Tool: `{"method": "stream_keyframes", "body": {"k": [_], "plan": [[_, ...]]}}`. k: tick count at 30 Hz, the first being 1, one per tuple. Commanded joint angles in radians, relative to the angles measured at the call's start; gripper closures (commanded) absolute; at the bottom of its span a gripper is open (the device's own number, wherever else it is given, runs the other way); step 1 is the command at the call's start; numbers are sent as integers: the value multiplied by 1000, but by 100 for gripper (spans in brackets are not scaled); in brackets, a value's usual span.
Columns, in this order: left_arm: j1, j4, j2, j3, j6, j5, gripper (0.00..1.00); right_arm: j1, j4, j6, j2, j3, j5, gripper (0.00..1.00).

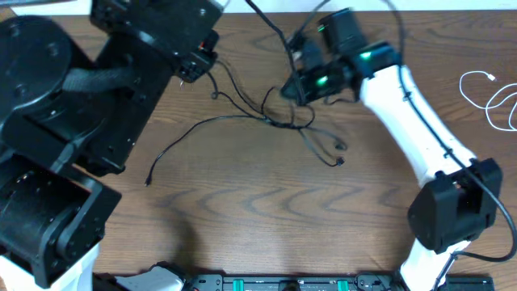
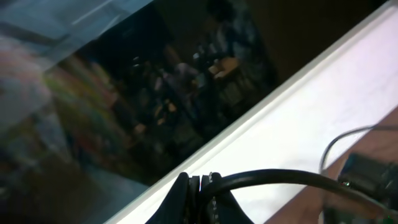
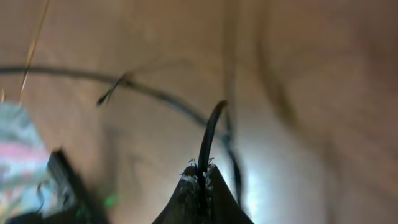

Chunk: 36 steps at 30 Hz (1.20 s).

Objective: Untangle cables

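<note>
Several thin black cables (image 1: 279,120) lie tangled in loose strands at the back middle of the wooden table, with one long strand (image 1: 182,139) running left to a plug end. A white cable (image 1: 494,99) lies looped at the far right edge. My left gripper (image 1: 198,63) is at the back left, shut on a black cable (image 2: 280,178) that curves off to the right in the left wrist view. My right gripper (image 1: 292,87) is just above the tangle, shut on a black cable (image 3: 210,134) that rises from between its fingertips (image 3: 201,175).
The bulky black left arm (image 1: 65,121) covers the table's left side. The white right arm (image 1: 412,113) reaches in from the right front. A white wall or board edge (image 2: 298,118) runs behind the table's back edge.
</note>
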Motion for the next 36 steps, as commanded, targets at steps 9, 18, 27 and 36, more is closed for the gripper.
{"method": "stream_keyframes", "body": {"k": [9, 18, 27, 36], "plan": [[135, 24, -33, 20, 14, -82, 92, -288, 7, 15, -2, 47, -26, 99], [521, 97, 6, 16, -60, -24, 92, -498, -207, -84, -7, 228, -33, 99], [757, 171, 71, 15, -191, 82, 93, -622, -301, -116, -65, 315, -32, 99], [707, 172, 77, 15, -328, 454, 93, -624, -357, -121, -107, 314, -69, 96]]}}
